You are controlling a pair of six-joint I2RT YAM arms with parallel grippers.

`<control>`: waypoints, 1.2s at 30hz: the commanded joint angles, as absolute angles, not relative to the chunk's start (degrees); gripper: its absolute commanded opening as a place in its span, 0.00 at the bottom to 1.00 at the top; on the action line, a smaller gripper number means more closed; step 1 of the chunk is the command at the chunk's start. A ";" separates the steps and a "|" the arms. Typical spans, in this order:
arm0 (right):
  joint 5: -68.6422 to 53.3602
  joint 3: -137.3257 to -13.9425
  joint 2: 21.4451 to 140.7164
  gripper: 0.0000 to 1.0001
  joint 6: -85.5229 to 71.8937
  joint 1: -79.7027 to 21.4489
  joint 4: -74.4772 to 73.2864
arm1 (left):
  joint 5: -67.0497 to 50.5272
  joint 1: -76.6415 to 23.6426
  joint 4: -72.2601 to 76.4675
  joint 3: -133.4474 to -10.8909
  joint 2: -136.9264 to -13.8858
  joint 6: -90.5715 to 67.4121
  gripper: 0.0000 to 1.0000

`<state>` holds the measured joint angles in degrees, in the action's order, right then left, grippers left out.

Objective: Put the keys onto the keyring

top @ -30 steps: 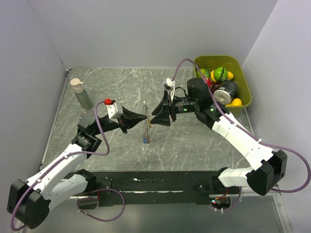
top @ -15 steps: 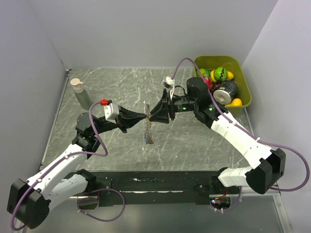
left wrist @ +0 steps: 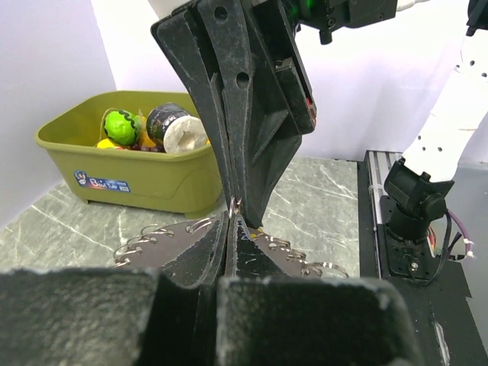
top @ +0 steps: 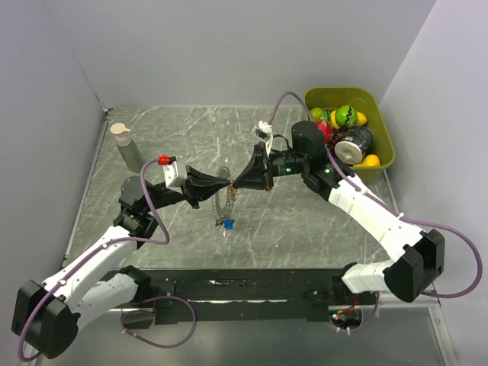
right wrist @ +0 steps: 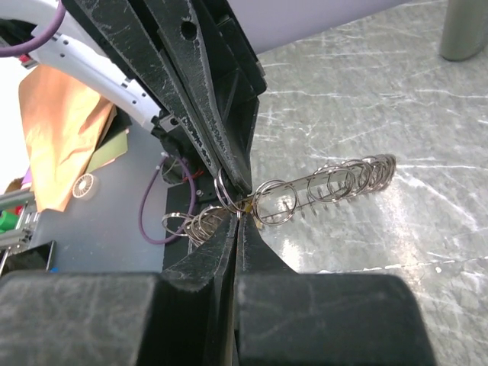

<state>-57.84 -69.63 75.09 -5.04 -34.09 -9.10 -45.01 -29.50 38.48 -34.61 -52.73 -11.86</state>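
At the centre of the overhead view the keyring (top: 222,200), which looks light and springy, hangs from the left gripper (top: 220,183), pinched shut on its thin wire, the right gripper (top: 236,185) pressed together tip to tip against it; such slippery wire probably wants gripping clear of the dangling blue key (top: 229,223).

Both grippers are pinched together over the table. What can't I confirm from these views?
- Right wrist: how much wire the right gripper pinches; too small, its fingers cover it.
- Left wrist: where the left gripper holds the keyring; own fingers hide it.
- Top: how the blue key is attached to the keyring; too small.
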 commanded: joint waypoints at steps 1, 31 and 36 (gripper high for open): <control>-59.32 -67.77 76.11 0.00 -3.43 -33.84 -7.03 | -45.53 -29.88 47.10 -35.86 -50.80 -14.32 0.01; -51.94 -63.20 64.17 0.87 -1.58 -33.84 -2.29 | -47.37 -29.88 33.40 -36.92 -50.01 -5.01 0.01; -51.15 -62.84 63.54 0.94 -1.14 -33.75 -2.63 | -47.02 -29.88 32.08 -37.09 -50.97 -4.40 0.01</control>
<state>-52.88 -63.42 63.92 -1.80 -33.87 -4.91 -46.68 -29.63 31.11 -34.35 -51.46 -6.44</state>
